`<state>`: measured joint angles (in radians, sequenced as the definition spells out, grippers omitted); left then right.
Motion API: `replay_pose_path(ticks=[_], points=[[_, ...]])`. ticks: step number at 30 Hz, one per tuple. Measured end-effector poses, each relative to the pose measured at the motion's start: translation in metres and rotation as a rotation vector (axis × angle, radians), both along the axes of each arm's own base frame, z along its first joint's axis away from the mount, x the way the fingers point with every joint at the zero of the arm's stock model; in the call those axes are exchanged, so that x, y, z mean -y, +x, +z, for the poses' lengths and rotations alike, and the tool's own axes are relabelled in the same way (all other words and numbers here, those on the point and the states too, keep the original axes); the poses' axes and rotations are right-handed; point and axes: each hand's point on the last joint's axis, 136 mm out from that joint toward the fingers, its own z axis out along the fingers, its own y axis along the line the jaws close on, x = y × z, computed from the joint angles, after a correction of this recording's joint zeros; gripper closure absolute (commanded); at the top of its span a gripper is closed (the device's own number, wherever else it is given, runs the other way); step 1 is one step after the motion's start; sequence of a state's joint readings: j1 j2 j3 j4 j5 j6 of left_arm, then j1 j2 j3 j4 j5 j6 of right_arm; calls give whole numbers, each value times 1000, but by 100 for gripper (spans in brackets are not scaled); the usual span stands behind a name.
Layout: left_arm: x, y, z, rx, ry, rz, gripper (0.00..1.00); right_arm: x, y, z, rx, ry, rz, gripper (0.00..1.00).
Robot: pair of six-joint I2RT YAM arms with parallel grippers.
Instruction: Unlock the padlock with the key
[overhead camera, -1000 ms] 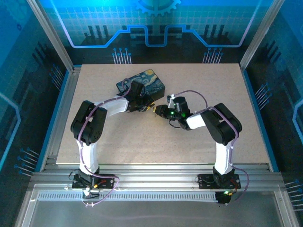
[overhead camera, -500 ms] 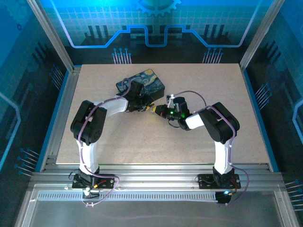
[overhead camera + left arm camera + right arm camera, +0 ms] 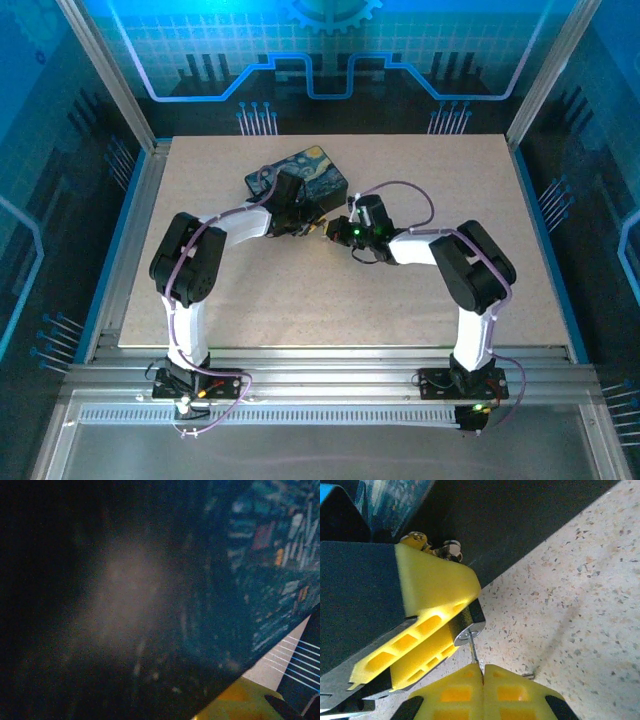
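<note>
The small dark padlock [image 3: 468, 625] is clamped between the yellow fingers [image 3: 434, 586] of my left gripper [image 3: 314, 226], its silver keyhole face turned toward the right gripper. My right gripper [image 3: 483, 672] is shut on the key [image 3: 475, 654]. The key's thin blade runs up from the closed yellow tips into the keyhole. In the top view the right gripper [image 3: 334, 231] meets the left one just in front of the painted box [image 3: 305, 168]. The left wrist view is dark, with the box's side [image 3: 260, 580] close up and a yellow fingertip [image 3: 235, 705] at the bottom.
The painted box [image 3: 390, 500] lies right behind the padlock, with a small brass latch [image 3: 432, 547] on its near side. The speckled table [image 3: 580, 605] stretches to the right of both grippers. Metal frame rails [image 3: 140, 200] border the table.
The right gripper's jaws have closed on the key, and its wrist has shifted left and turned toward the padlock. The left arm has not moved.
</note>
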<state>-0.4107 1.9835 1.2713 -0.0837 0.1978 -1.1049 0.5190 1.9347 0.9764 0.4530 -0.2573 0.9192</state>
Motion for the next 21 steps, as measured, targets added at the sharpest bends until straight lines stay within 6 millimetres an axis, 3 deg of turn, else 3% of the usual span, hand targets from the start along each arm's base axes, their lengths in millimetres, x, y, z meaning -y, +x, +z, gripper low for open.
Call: replay_pose_path(ticks=[5,13,16,21], points=[[-9,10,-4,36,31,37,100,-6,16,-8,-63,208,-34,100],[-8,12,-4,47,19,49,100,-3,19,-5,-126,375,-99,100],[-8,12,-4,45,13,52,100,0,19,-3,-121,345,-111,100],[-1,11,2,43,-28,29,100,6,13,15,-26,82,-120,100]])
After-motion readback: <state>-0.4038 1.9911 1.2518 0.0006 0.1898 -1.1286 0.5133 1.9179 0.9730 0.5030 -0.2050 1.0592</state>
